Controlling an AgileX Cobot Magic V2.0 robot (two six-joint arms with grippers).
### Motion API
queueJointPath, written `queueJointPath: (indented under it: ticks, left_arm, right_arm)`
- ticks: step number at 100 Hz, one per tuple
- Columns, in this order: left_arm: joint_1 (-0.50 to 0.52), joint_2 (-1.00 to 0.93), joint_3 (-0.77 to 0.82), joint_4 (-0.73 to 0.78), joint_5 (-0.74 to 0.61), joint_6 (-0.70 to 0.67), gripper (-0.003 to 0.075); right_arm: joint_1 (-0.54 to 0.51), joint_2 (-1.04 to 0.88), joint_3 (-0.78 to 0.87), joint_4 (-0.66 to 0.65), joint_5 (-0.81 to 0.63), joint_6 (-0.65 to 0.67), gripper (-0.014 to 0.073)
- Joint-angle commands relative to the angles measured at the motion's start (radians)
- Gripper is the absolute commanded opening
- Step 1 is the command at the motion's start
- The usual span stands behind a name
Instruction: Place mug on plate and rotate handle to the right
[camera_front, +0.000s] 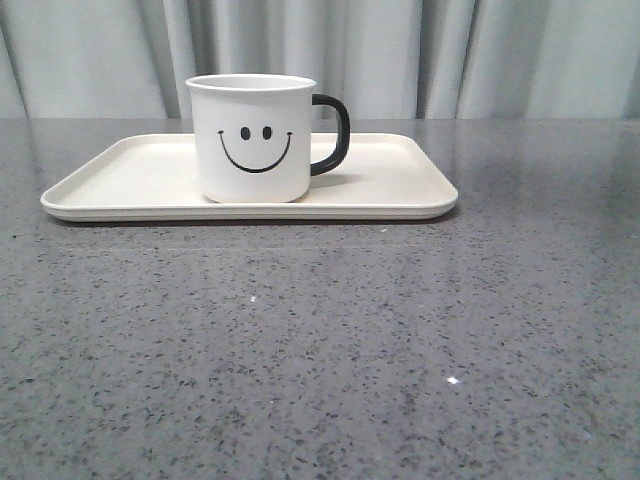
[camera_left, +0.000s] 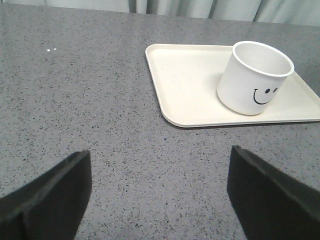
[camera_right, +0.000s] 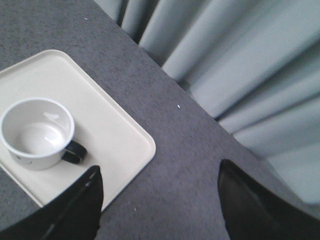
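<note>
Two hands (camera_left: 157, 195) (camera_right: 160, 205), one mug (camera_front: 252, 140), one plate (camera_front: 400, 190)

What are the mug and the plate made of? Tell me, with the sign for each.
Mug: likely glazed ceramic or enamel; glossy white inside with highlights, black handle.
Plate: probably matte plastic or melamine; thin, dull cream rim, no glare.

- The mug (camera_front: 254, 138) is white, with a black smiley face printed on its side; its inside is plain white.
- The handle (camera_front: 333, 134) is solid black.
- The plate (camera_front: 130, 180) is cream-white, unpatterned.
- The desk (camera_front: 320, 350) is dark grey, speckled with fine black and pale flecks.
- The curtain (camera_front: 420, 55) is pale grey-green.
- The fingers (camera_left: 45, 200) of both grippers are matte black.
</note>
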Motion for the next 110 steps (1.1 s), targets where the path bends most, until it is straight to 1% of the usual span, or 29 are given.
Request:
queueJointPath:
  ticks: [1, 10, 16, 21, 34, 42, 49, 56, 63, 77, 82, 91, 100, 107, 108, 110]
  left_arm:
    - [0.002, 0.012, -0.025, -0.005, -0.084, -0.007, 0.0547]
    - [0.002, 0.012, -0.025, -0.005, -0.084, -0.007, 0.0547]
    - [0.002, 0.012, -0.025, -0.005, -0.084, -0.007, 0.0547]
    - [0.002, 0.012, -0.025, -0.005, -0.084, -0.007, 0.0547]
    - [0.002, 0.012, -0.025, -0.005, -0.086, -0.007, 0.0547]
    - [0.002, 0.012, -0.025, -0.005, -0.086, -0.007, 0.0547]
    - [0.002, 0.012, -0.025, -0.005, -0.086, -0.007, 0.0547]
    - [0.002, 0.012, -0.025, -0.005, -0.086, -0.007, 0.0547]
    - [0.002, 0.012, -0.025, -0.005, -0.087, -0.007, 0.0547]
    - [0.002, 0.012, -0.025, -0.005, -0.087, -0.007, 0.0547]
    - [0.002, 0.012, -0.025, -0.005, -0.087, -0.007, 0.0547]
    - [0.002, 0.012, -0.025, -0.005, -0.087, -0.007, 0.0547]
    - [0.002, 0.012, -0.025, -0.005, -0.087, -0.007, 0.0532]
    - [0.002, 0.012, -0.025, -0.005, -0.087, -0.007, 0.0461]
    - [0.002, 0.012, -0.025, -0.005, -0.087, -0.007, 0.0439]
    - [0.002, 0.012, -0.025, -0.003, -0.087, -0.007, 0.0403]
  right_arm:
    - [-0.004, -0.155, 0.116, -0.091, -0.054, 0.092, 0.0487]
    - [-0.004, -0.314, 0.325, -0.147, -0.118, 0.168, 0.0469]
    - [-0.004, -0.433, 0.464, -0.184, -0.196, 0.213, 0.0457]
    - [-0.004, -0.527, 0.601, -0.228, -0.262, 0.277, 0.0453]
    - [-0.004, -0.762, 0.883, -0.332, -0.412, 0.455, 0.0449]
    - [-0.004, -0.907, 1.048, -0.400, -0.461, 0.567, 0.0449]
    - [-0.004, -1.009, 1.174, -0.455, -0.482, 0.635, 0.0449]
    - [-0.004, -1.087, 1.282, -0.506, -0.482, 0.676, 0.0449]
    - [-0.004, -1.141, 1.370, -0.534, -0.479, 0.686, 0.0449]
    - [-0.004, -1.184, 1.483, -0.538, -0.501, 0.686, 0.0444]
    - [-0.004, -1.184, 1.504, -0.538, -0.509, 0.686, 0.0423]
    - [-0.004, -1.183, 1.522, -0.537, -0.538, 0.686, 0.0327]
    - [-0.004, -1.183, 1.523, -0.537, -0.571, 0.686, 0.0159]
    - [-0.004, -1.183, 1.523, -0.537, -0.600, 0.686, 0.0014]
    - [-0.004, -1.183, 1.523, -0.537, -0.603, 0.686, -0.0013]
    - [-0.004, -1.183, 1.523, -0.537, -0.613, 0.686, -0.0041]
